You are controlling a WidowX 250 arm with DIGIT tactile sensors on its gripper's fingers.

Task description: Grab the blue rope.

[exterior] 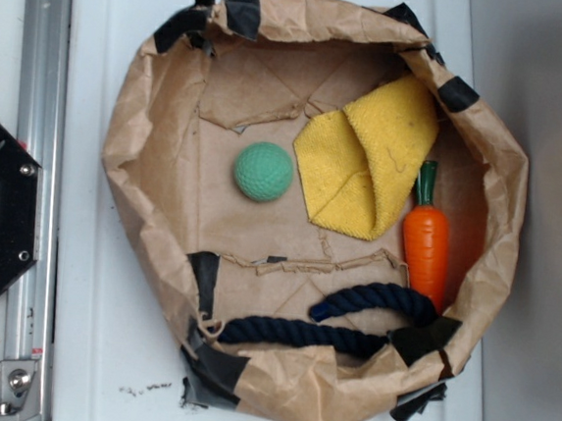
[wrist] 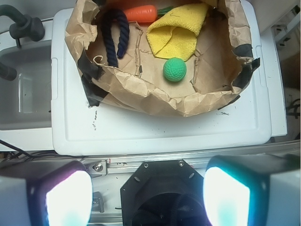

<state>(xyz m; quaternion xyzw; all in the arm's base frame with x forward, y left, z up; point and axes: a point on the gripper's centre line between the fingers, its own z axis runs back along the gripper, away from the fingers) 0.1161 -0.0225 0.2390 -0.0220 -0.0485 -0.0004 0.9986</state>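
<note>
The blue rope (exterior: 345, 320) is a thick navy twisted cord, bent into a hook along the near wall of a crumpled brown paper bag (exterior: 148, 159). In the wrist view the blue rope (wrist: 115, 35) lies at the bag's upper left. My gripper (wrist: 147, 193) is open, its two glowing fingers (wrist: 68, 197) wide apart at the bottom of the wrist view with nothing between them. It hangs above the black robot base (wrist: 157, 188), well short of the bag. The gripper does not show in the exterior view.
Inside the bag lie a green ball (exterior: 263, 172), a folded yellow cloth (exterior: 369, 164) and an orange carrot toy (exterior: 426, 245) beside the rope. Black tape strips (exterior: 244, 15) patch the bag's rim. The bag rests on a white lid (wrist: 164, 132). A metal rail (exterior: 39, 101) runs alongside.
</note>
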